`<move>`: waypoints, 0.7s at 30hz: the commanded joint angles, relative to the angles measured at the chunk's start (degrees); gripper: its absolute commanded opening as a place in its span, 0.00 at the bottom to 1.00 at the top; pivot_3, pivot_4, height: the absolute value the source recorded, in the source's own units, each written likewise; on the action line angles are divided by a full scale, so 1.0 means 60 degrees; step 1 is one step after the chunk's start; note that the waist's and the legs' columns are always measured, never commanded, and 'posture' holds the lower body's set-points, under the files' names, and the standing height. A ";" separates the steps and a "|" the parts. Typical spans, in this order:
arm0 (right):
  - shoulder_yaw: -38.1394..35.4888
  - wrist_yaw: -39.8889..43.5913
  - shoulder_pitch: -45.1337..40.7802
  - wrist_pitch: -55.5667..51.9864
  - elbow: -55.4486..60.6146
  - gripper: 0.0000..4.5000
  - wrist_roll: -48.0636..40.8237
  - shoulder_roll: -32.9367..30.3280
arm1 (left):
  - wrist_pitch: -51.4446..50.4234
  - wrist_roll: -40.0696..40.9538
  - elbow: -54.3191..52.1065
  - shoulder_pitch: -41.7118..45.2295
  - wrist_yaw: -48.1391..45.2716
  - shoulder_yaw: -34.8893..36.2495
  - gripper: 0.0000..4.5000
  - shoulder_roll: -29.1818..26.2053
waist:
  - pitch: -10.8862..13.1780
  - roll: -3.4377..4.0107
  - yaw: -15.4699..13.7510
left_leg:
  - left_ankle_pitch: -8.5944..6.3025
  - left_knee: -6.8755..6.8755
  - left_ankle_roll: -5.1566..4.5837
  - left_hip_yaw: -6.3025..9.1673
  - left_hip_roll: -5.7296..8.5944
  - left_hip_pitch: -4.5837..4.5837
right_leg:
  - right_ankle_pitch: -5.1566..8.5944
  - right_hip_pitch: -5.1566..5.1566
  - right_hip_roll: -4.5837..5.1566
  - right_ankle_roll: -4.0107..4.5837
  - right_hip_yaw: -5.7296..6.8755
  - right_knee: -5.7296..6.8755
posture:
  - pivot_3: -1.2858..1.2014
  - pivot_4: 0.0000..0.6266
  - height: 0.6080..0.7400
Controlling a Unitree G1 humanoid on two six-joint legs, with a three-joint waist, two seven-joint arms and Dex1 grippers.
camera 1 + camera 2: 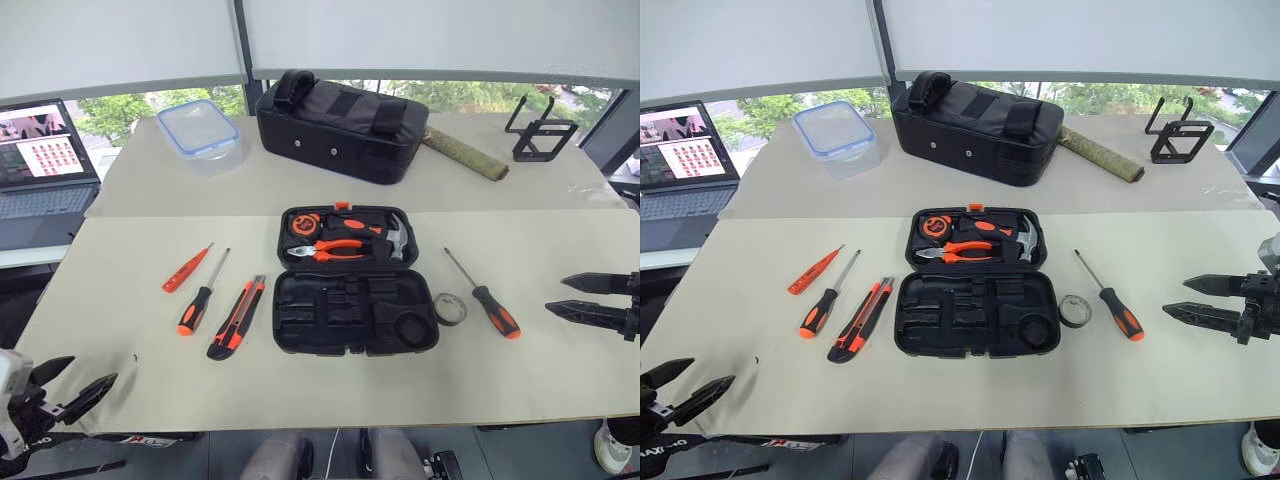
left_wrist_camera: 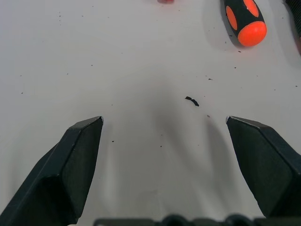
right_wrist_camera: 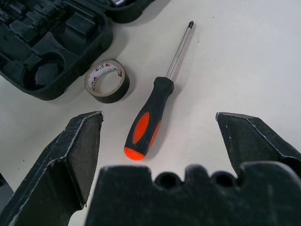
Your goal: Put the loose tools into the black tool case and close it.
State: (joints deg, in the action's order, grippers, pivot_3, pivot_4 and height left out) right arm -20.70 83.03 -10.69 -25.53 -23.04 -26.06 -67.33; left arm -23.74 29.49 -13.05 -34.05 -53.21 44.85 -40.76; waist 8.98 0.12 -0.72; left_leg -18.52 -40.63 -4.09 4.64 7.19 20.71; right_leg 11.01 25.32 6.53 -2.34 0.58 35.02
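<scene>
The black tool case lies open mid-table, with orange pliers, a hammer and a tape measure in its far half. Left of it lie a small orange screwdriver, a black-and-orange screwdriver and a utility knife. Right of it sit a grey tape roll and another black-and-orange screwdriver. My left gripper hangs open at the table's near left corner, empty. My right gripper is open at the right edge, pointing toward that screwdriver and the tape roll.
A larger black fabric bag stands at the back, with a clear lidded container to its left and a black wire stand at the back right. A laptop sits off the table's left side.
</scene>
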 commanded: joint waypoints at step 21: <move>0.0905 -0.2212 -0.2051 -0.2620 0.6999 0.99 -0.2777 0.1358 | -0.7114 0.2256 -0.3346 0.4134 0.4865 -0.2257 1.00 -0.1041 | 0.0002 -0.0001 0.0012 | -0.0006 -0.0005 0.0033 -0.0004 -0.0003 0.0002 | -0.0003 0.0032 -0.0028 0.0003 0.0004 0.0023 | 0.52 0.24 0.80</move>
State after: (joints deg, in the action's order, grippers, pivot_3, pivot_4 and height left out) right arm -15.70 71.10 -21.03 -40.46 14.63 -39.85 -59.87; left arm -64.74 43.40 -33.23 -10.96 -25.51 33.25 -45.90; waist 9.00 0.12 -0.65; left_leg -18.55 -40.67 -3.90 4.61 7.17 20.74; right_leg 10.99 25.52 6.37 -2.32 0.61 35.16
